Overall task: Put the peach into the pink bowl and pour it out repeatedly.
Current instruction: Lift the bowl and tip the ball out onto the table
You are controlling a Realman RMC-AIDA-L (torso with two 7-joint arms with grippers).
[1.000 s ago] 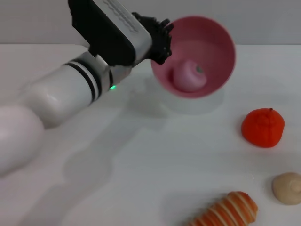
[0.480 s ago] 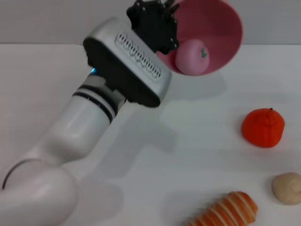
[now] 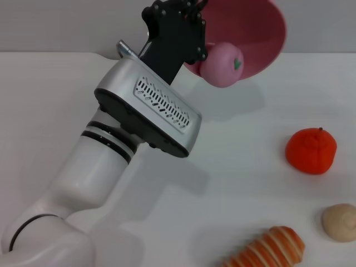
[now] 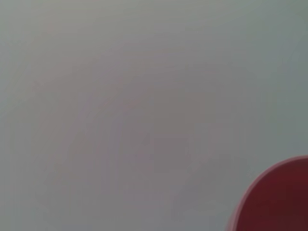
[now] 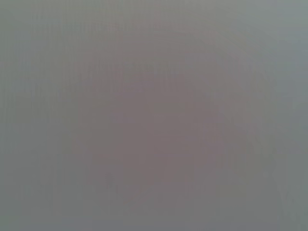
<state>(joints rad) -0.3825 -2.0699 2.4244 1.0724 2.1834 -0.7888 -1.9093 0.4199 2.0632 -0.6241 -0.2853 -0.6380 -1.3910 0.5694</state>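
**Peach at the lip of the tipped bowl, open table below**

Nearest the robot, at the right of the table, lie three bystanders: a striped orange-and-cream piece at the near edge, a beige lumpy ball just right of it, and an orange-red round fruit farther in; all three sit well apart from the work and to the right of where the bowl's mouth points.

The left arm runs from the near left up toward the far centre; its left gripper is clamped on the left rim of the pink bowl, holding it raised off the table and tilted so the mouth faces near and slightly left; the black fingers sit right beside the fruit.

The peach rests at the lowest part of the bowl's rim, just right of the gripper, its green leaf mark turned toward the viewer; whether it has cleared the lip cannot be told, but it looks on the verge of rolling out.

The move in hand is judged to be the pour; the deciding relation is that the peach lies on the down-slope side of the bowl, with bare table directly below and nearer; a roll rightward toward the orange-red fruit seems the only risk.

The left wrist view shows only a curve of the bowl; the right gripper is nowhere in view.
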